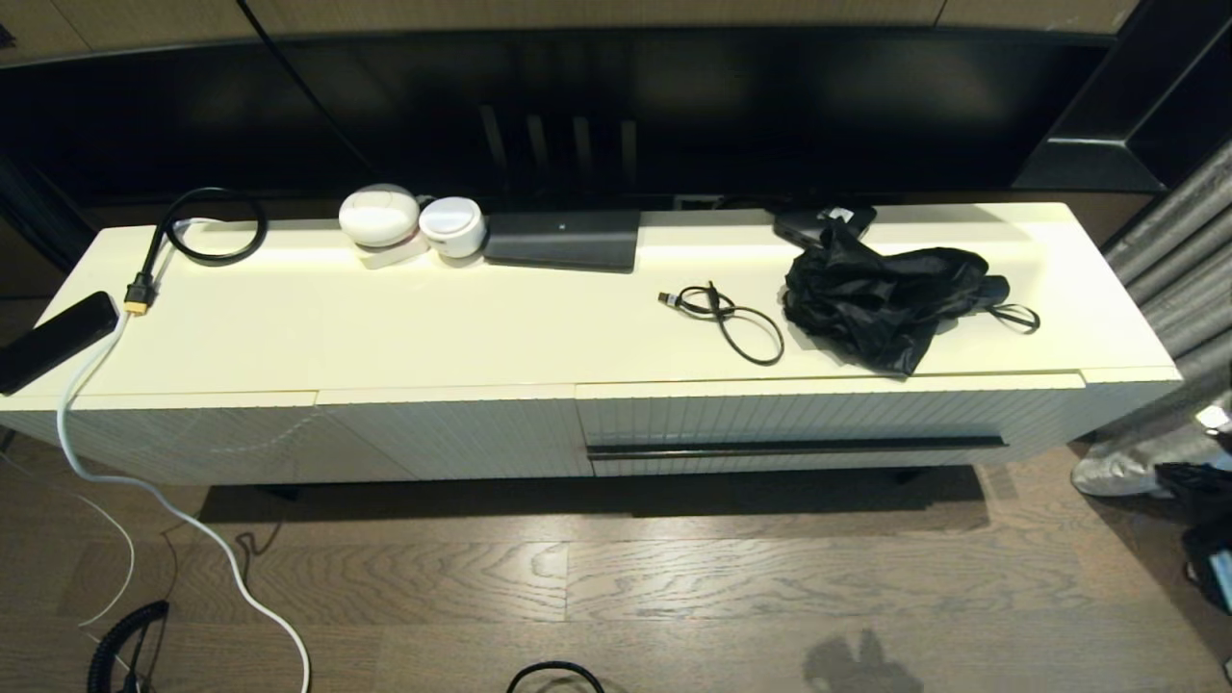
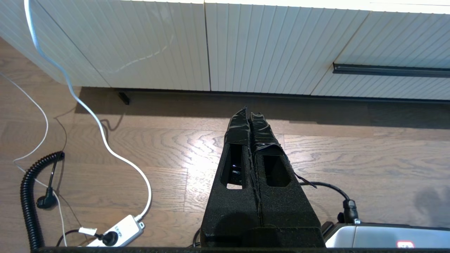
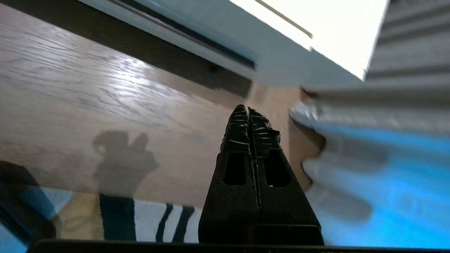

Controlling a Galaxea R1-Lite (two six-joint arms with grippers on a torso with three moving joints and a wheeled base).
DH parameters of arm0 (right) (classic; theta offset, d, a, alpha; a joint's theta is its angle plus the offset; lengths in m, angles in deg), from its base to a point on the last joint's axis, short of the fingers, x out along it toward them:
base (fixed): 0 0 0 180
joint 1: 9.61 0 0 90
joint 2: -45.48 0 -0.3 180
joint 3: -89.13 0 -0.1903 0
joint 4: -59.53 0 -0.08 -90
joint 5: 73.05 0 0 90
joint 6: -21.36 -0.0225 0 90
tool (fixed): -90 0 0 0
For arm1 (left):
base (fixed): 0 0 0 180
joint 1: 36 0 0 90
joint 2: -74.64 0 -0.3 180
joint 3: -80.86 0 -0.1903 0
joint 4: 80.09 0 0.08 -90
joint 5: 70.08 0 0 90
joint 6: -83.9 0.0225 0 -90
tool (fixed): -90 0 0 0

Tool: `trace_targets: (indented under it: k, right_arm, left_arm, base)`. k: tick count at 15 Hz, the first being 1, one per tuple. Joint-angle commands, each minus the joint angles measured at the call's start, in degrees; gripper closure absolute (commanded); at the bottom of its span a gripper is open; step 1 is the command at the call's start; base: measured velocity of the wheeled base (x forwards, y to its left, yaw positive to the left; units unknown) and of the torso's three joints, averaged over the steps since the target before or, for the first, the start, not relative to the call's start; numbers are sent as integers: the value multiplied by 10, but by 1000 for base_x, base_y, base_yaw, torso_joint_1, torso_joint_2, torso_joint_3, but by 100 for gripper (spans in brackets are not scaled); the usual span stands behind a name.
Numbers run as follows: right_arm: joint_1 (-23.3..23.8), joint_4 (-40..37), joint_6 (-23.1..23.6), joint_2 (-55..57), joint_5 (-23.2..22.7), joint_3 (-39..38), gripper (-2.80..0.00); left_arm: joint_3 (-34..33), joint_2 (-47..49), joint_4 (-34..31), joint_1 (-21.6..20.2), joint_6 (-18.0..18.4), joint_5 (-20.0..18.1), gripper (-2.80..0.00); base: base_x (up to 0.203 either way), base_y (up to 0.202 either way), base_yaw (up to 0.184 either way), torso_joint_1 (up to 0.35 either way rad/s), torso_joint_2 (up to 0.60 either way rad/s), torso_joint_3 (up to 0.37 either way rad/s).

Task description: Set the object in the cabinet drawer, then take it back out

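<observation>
Right end effector: my fingers are pressed flat together, nothing between them, hovering high over the wood floor.
Ahead of the right end effector: the cabinet's outer corner and the end of the black handle bar, apart from my tips, with bare floor between us.
Beside the right end effector: grey curtain folds crowd in close on one side; the other side is open floor.
Left end effector: parked, fingers closed on nothing, tips over the floor short of the cabinet's base edge.
Cabinet drawer: closed flush, ribbed front, ahead of my right end effector and off to one side of my left.
Counter: wide bare stretch along its front edge left of the drawer.
Object: a crumpled black bag lies on the counter right at the front edge over the drawer, with a looped black cable just beside it.
</observation>
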Motion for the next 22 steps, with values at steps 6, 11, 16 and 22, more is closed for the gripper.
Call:
trace_targets:
  k: [6,11,16,22]
  right_arm:
    - [68,-304,-91,-422,0,-60,0]
    - [86,-269,-170,-534,-64,-150,0]
    - [89,-249,-224,-570,-129,-225,0]
    - [89,-189,-214,-570,-182,-258,0]
  left_arm:
    - [0,0,0,-1,-1,0,0]
    - [0,0,0,0,-1,0,0]
    - [0,0,0,0,-1,0,0]
    - [0,0,0,0,-1,0,0]
  base:
    - [0,0,0,0,0,0]
    - [0,0,0,0,0,0]
    - [0,0,0,0,0,0]
    - [0,0,0,0,0,0]
